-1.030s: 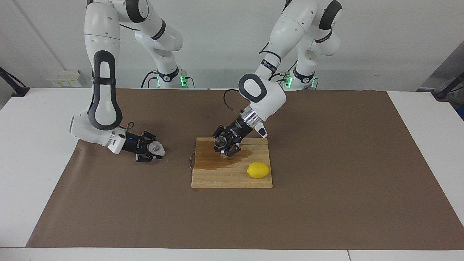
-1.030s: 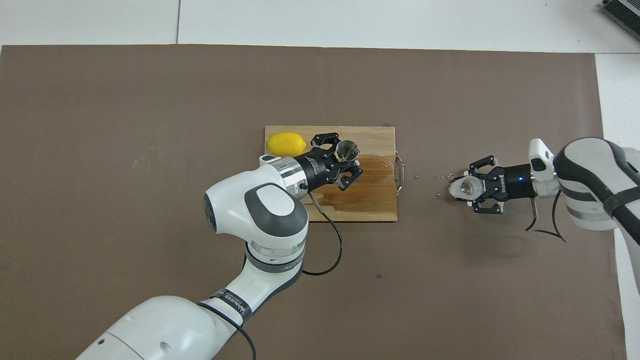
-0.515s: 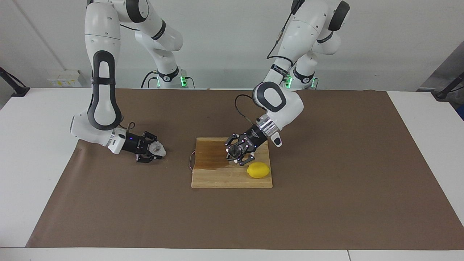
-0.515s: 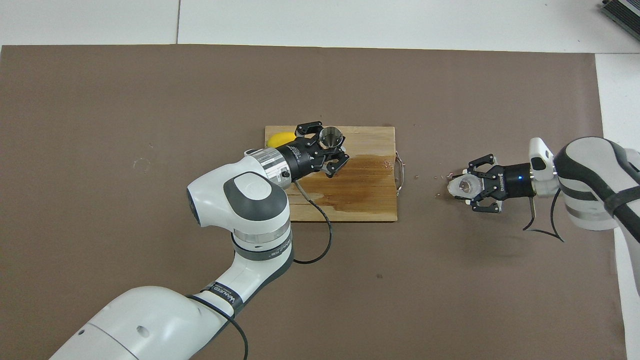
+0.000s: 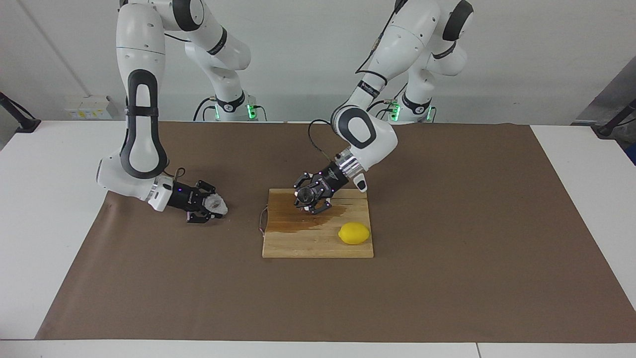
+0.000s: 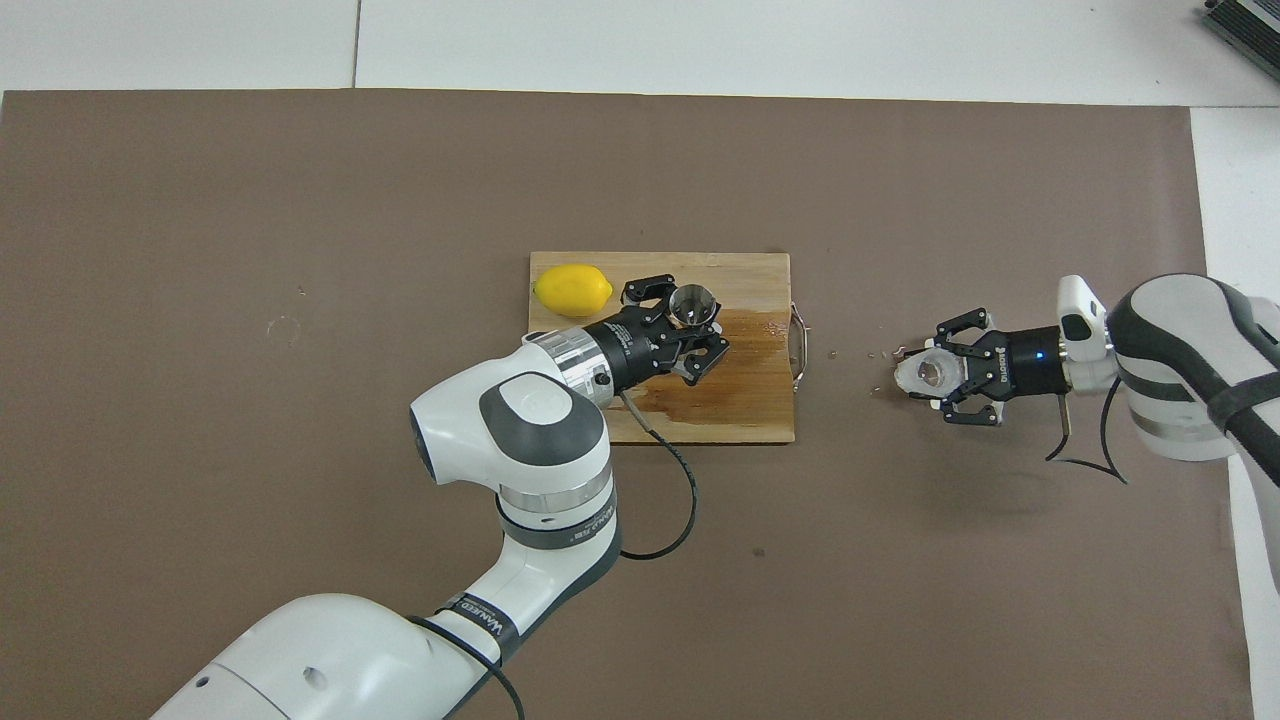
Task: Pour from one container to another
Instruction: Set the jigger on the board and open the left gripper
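Note:
The small steel jigger (image 5: 303,193) (image 6: 693,303) sits in my left gripper (image 5: 309,198) (image 6: 690,322), which is shut on it just above the wet part of the wooden cutting board (image 5: 318,246) (image 6: 755,420). The jigger's round mouth shows from above. The bumpy white cup (image 5: 215,203) (image 6: 923,373) is held in my right gripper (image 5: 210,205) (image 6: 938,380), which is shut on it low over the brown mat, beside the board toward the right arm's end of the table. I cannot tell whether the cup touches the mat.
A yellow lemon (image 5: 354,233) (image 6: 572,288) lies on the board's corner farthest from the robots, toward the left arm's end. A dark wet stain (image 5: 293,219) (image 6: 745,350) spreads across the board. Small specks (image 6: 880,355) dot the mat between board and cup.
My left gripper swung with the jigger toward the lemon, then came back over the wet part of the board. The right gripper and the cup have hardly moved.

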`<state>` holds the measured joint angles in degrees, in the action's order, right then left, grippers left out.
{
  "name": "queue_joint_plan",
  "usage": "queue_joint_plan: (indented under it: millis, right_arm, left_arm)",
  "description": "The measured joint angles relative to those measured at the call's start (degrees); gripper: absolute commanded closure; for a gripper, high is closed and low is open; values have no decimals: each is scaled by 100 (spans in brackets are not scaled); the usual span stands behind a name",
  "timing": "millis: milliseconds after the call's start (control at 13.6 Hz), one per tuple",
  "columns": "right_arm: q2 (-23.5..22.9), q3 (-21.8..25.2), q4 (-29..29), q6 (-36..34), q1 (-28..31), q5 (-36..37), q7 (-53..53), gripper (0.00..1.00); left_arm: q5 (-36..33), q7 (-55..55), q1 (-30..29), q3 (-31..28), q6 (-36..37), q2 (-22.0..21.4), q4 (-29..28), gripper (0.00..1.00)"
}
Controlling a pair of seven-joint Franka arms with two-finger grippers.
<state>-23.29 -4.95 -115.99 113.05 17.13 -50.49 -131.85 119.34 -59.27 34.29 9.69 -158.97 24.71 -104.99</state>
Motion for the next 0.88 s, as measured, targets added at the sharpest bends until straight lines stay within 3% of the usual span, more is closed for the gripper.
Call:
queue_joint_plan:
  millis: [883]
  right_arm:
    - [10,1,5,-264,10,-185,323,74]
  left_arm:
    - [225,1006,-8,-69,-1,-20,-147,100]
